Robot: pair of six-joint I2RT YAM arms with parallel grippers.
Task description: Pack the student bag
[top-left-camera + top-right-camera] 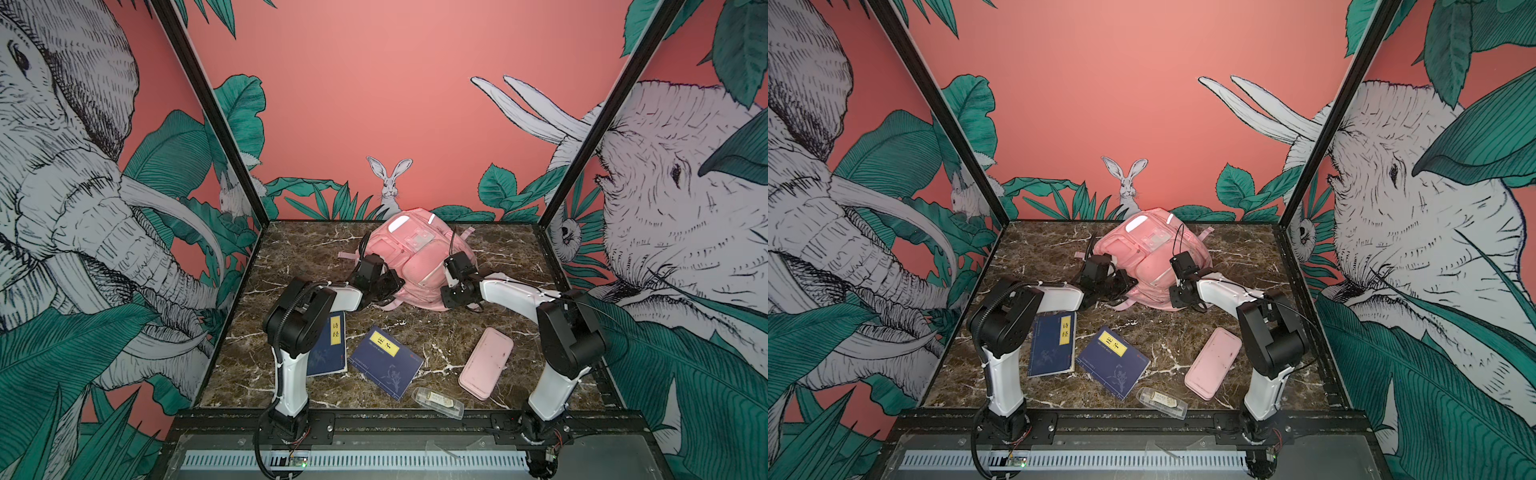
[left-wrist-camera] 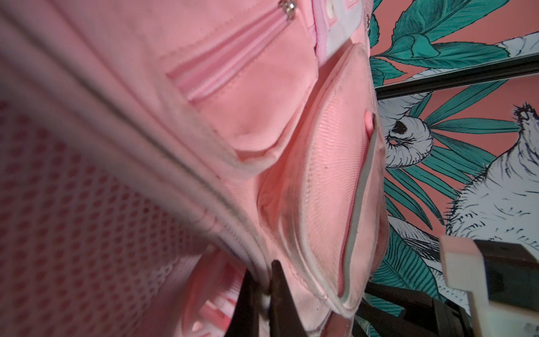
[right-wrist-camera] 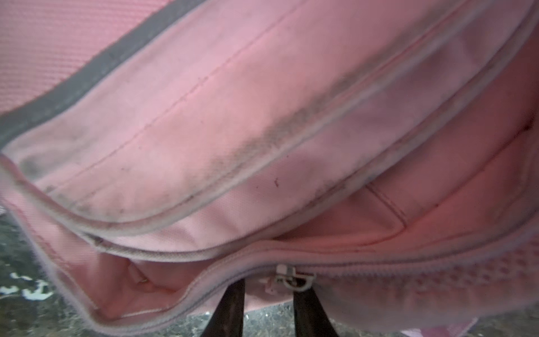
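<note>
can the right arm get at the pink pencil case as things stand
Probably yes: the pencil case lies uncovered on the table on that arm's side, with nothing in between. But the right gripper is at the zip of the student bag and would have to back off first.

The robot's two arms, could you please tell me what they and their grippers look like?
Both the left arm and right arm have smooth white shells between bulky black joints. A ribbed black hose runs up the left one; thin black wires trail along the right. The left gripper and right gripper have dark, tapered fingers.
</note>
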